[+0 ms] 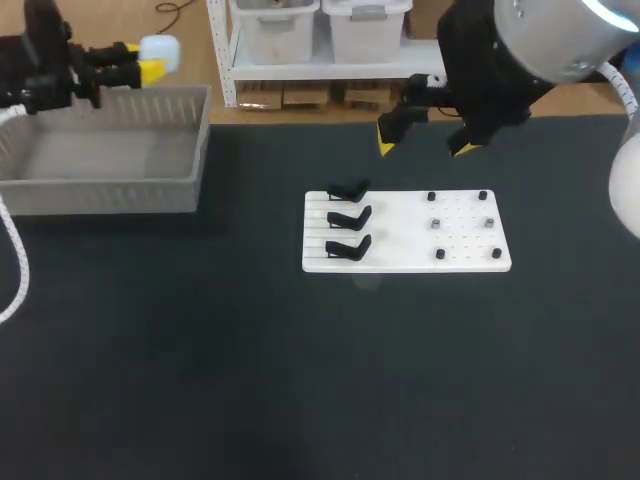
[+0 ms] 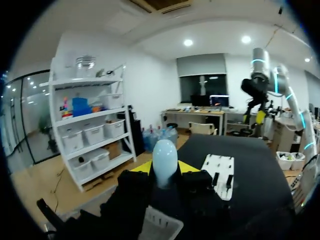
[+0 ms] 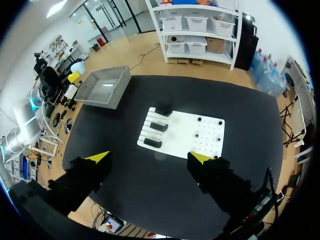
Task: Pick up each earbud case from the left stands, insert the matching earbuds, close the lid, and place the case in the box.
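A pale blue, closed earbud case (image 1: 162, 50) is held in my left gripper (image 1: 148, 60), which is shut on it above the far rim of the grey box (image 1: 100, 180). In the left wrist view the case (image 2: 165, 156) sits upright between the yellow tips of the left gripper (image 2: 165, 169). The three black stands (image 1: 348, 218) on the white board (image 1: 405, 255) are empty. My right gripper (image 1: 425, 148) hangs open high over the board's far edge, holding nothing. The right wrist view looks down past the open right gripper (image 3: 149, 157) on the board (image 3: 200, 145).
Small black and grey pegs (image 1: 462, 224) dot the board's right half. The grey box (image 3: 104, 86) stands at the table's far left corner; its mesh rim (image 2: 161, 227) shows under the left gripper. Dark table (image 1: 300, 380) surrounds the board.
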Action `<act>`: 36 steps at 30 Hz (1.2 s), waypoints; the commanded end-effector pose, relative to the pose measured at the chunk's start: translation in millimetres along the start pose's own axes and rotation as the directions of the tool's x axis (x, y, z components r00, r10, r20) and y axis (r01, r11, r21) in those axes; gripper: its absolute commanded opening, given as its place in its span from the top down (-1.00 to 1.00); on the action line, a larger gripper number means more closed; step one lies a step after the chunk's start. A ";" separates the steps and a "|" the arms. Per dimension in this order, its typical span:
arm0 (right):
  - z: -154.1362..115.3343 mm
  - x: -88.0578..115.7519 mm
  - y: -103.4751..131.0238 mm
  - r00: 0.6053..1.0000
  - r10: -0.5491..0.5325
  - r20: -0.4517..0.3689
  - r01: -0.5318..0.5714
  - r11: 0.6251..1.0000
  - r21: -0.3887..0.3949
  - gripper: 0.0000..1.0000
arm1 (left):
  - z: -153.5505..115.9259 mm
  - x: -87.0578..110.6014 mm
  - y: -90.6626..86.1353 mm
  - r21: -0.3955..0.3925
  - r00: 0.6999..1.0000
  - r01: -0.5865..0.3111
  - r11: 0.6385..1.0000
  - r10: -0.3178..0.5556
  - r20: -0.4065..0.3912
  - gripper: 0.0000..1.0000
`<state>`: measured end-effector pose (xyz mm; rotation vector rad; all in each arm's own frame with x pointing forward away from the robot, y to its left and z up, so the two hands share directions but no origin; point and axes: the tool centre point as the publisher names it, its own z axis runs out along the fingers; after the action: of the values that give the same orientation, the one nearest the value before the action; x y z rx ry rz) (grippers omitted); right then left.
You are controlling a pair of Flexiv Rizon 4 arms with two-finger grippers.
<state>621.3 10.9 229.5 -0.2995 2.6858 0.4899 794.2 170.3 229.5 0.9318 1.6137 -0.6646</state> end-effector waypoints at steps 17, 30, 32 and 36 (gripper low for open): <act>-0.3 1.6 -0.5 1.000 0.001 0.004 -0.001 1.000 0.000 -1.00 | 17.4 112.2 155.3 -0.274 0.961 0.073 0.959 -0.142 -0.239 1.00; -0.3 1.6 -0.5 1.000 0.001 0.004 -0.001 1.000 0.000 -1.00 | 5.2 125.4 158.5 -0.297 0.967 0.069 0.952 -0.138 -0.216 -1.00; -0.3 1.6 -0.5 1.000 0.001 0.004 -0.001 1.000 0.000 -1.00 | 0.8 121.1 155.2 -0.301 0.970 0.063 0.952 -0.129 -0.205 -1.00; -0.3 1.6 -0.5 1.000 0.001 0.004 -0.001 1.000 0.000 -1.00 | -2.9 114.7 152.2 -0.309 0.975 0.048 0.950 -0.112 -0.191 -1.00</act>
<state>621.2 11.0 228.9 -0.2981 2.6840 0.4897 927.4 280.7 125.3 0.7473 1.9058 -0.3834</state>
